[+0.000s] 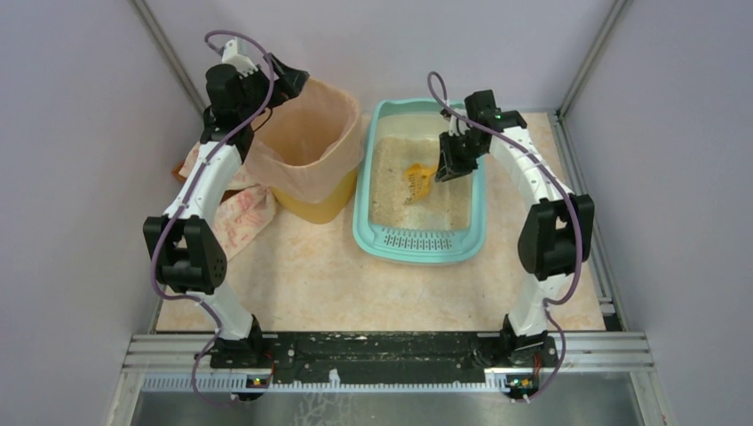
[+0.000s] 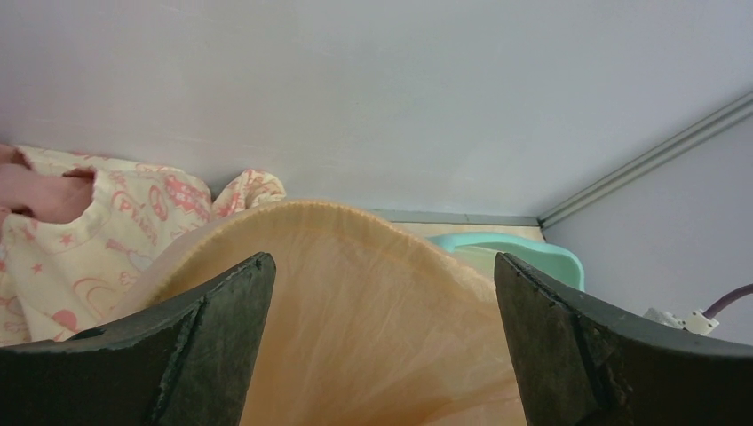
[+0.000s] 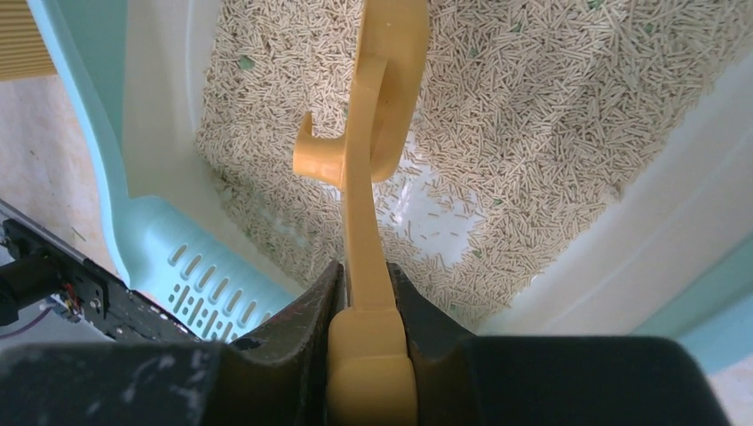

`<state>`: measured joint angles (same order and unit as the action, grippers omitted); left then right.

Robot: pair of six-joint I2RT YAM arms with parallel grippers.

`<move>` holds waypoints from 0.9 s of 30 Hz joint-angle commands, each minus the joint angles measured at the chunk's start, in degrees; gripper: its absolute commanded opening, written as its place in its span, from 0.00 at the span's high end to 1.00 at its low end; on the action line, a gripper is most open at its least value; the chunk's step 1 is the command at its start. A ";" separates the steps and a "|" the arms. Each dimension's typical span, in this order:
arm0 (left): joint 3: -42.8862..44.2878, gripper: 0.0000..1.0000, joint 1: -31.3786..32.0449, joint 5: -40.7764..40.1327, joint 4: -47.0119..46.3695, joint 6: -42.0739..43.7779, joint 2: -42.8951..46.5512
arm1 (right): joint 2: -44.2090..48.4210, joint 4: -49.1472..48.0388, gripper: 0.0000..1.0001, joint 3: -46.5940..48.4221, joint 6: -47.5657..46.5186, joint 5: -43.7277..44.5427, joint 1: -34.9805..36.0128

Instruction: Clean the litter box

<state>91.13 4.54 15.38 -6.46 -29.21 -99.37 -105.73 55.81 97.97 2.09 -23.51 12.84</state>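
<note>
We see from above a teal litter box on a pale mottled table, set toward the far side and right of the middle. The box's long side runs away from the arm bases. Its slotted grille is at the end nearest the bases, and beige pellet litter covers the floor beyond it.

The right gripper hangs over the litter box, inside its right wall and about halfway along its length. Its fingers are clamped narrowly on the flat handle of a yellow litter scoop. The wrist camera shows the handle pinched between the two dark fingers, with the hooked head of the scoop reaching out over the litter. Under the head lies a small bare patch of white floor with scattered pellets. The grille sits to the lower left in this view.

The left gripper is outside the litter box, well to its left and beyond its far corner, over the rim of a round yellow bin. A peach bag liner lines the bin, which stands just beside the box's left wall. This gripper's fingers are spread wide with nothing between them. Past them we see the liner's edge and a corner of the teal box.

A patterned cloth lies on the far side of the bin from the litter box.
</note>
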 commanded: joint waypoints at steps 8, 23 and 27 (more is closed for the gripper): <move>1.20 0.01 4.71 11.67 -7.87 1.28 -0.62 | 12.63 -4.06 1.00 -0.44 -4.29 17.33 0.78; 4.63 0.04 10.88 28.42 -12.59 -6.08 -5.30 | 21.68 -16.54 1.00 -9.87 4.00 -6.66 -5.67; 4.46 0.07 11.12 33.77 -15.69 -9.35 -5.92 | 23.84 -19.82 1.00 -10.53 5.98 -13.66 -8.72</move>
<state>93.84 15.73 41.28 -16.53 -34.20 -104.49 -87.31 44.23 86.63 4.38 -26.65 6.87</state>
